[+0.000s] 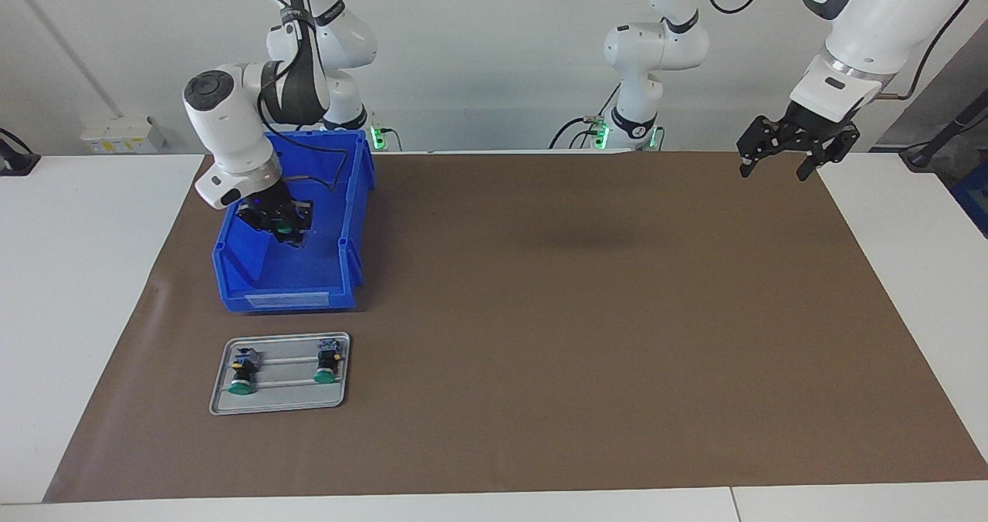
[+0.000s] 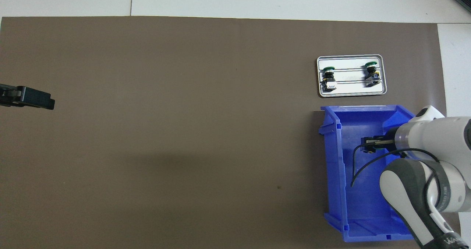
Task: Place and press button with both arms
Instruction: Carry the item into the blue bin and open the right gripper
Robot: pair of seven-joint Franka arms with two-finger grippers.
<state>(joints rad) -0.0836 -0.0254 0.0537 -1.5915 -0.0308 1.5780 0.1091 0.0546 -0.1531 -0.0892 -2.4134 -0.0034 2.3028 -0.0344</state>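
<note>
Nearest to the camera in the facing view lies a grey metal tray [image 1: 279, 408] on the brown mat [image 1: 579, 313] that covers the bench [image 1: 77, 313]. Two buttons lie on their sides in this tray, one [image 1: 242, 373] toward the right arm's end and one [image 1: 327, 363] beside it, apart from each other, with their green caps pointing away from the robots.

Nearer to the robots than the tray stands a blue bin [image 1: 287, 294], just beside the tray. The right end effector [image 1: 282, 225] is down inside this bin. Its fingers are closed on a third button [image 1: 286, 228], whose green cap shows between them in the facing view. I cannot tell whether the button is lifted from the bin floor or touches it. In the overhead view the white right arm covers part of the bin.

The left end effector [image 1: 795, 150] hangs in the air over the mat's edge at the left arm's end of the bench, with its fingers spread wide and nothing between them. This arm waits.
</note>
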